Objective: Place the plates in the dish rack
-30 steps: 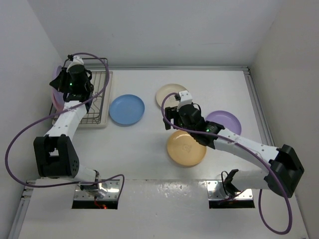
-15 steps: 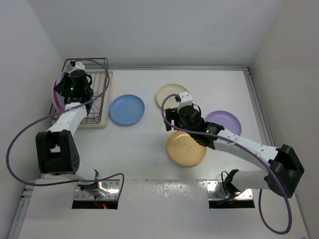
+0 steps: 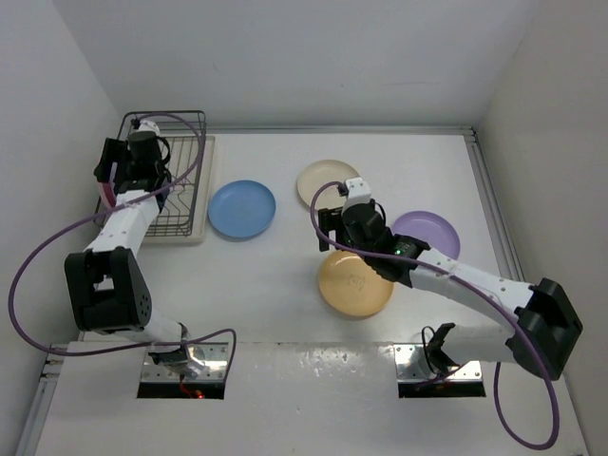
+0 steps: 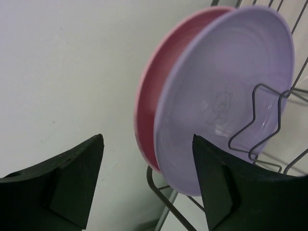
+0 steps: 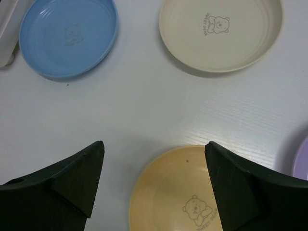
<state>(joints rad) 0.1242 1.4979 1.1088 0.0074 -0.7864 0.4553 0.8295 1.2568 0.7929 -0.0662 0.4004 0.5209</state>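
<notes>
The dish rack (image 3: 186,190) stands at the far left of the table. A pink plate (image 4: 144,106) and a lilac plate (image 4: 221,96) stand upright in it side by side, against the rack's wire prongs (image 4: 255,115). My left gripper (image 4: 147,139) is open just in front of their lower rims and holds nothing; it also shows at the rack's left end (image 3: 116,169). On the table lie a blue plate (image 3: 241,209), a cream plate (image 3: 321,177), an orange-yellow plate (image 3: 354,283) and a second lilac plate (image 3: 432,234). My right gripper (image 5: 153,144) hovers open over the orange-yellow plate's (image 5: 192,192) far rim.
The left wall runs close behind the rack. In the right wrist view the blue plate (image 5: 67,36) and cream plate (image 5: 221,33) lie beyond the fingers, with bare table between them. The rack's cream tray (image 3: 201,233) borders the blue plate.
My left gripper has opened and let go of the lilac plate, which now stands in the rack beside the pink one. The gripper drew back a little. The right gripper has opened slightly wider.
</notes>
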